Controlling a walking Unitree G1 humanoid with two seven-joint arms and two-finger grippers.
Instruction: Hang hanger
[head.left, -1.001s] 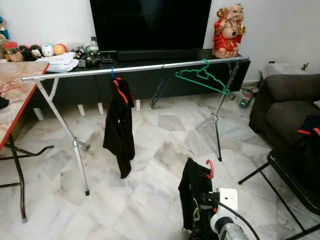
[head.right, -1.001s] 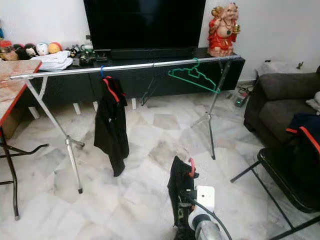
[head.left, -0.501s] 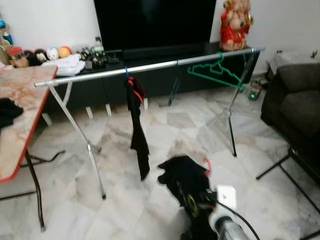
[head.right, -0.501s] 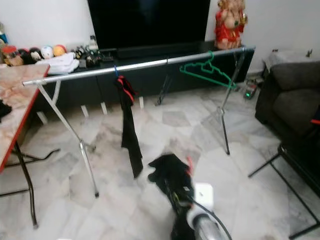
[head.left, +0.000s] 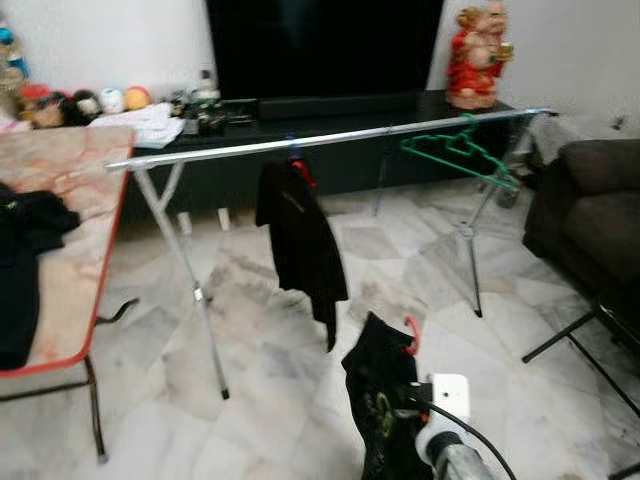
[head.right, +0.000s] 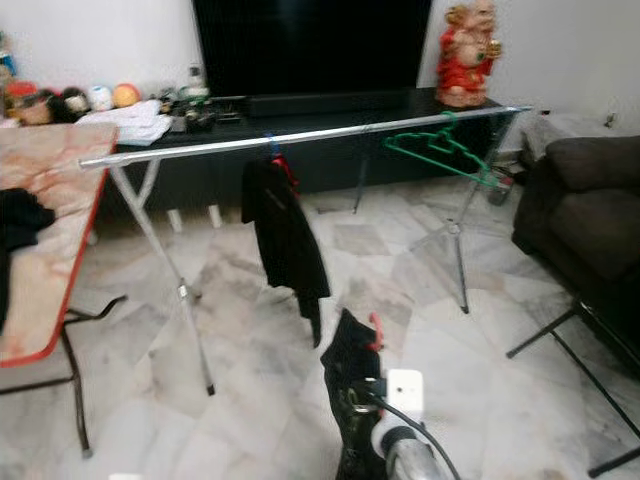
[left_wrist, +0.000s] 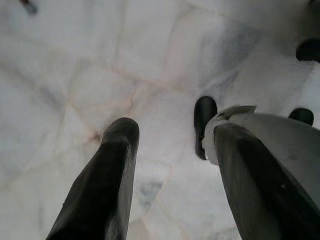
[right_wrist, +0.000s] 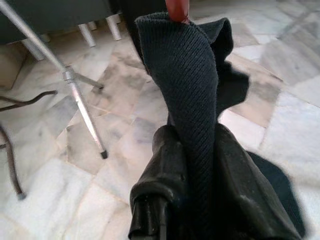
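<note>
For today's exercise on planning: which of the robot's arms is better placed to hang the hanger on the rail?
Right. The right gripper is shut on the hanger with its black shirt, facing the rail; the left gripper points at floor.

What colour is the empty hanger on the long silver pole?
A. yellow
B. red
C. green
C: the bare hanger hooked near the right end of the silver pole is green, with no clothes on it.

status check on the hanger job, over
Right gripper shut on dark garment with red hanger. Left gripper open, idle over floor. Rail ahead, unreached.
</note>
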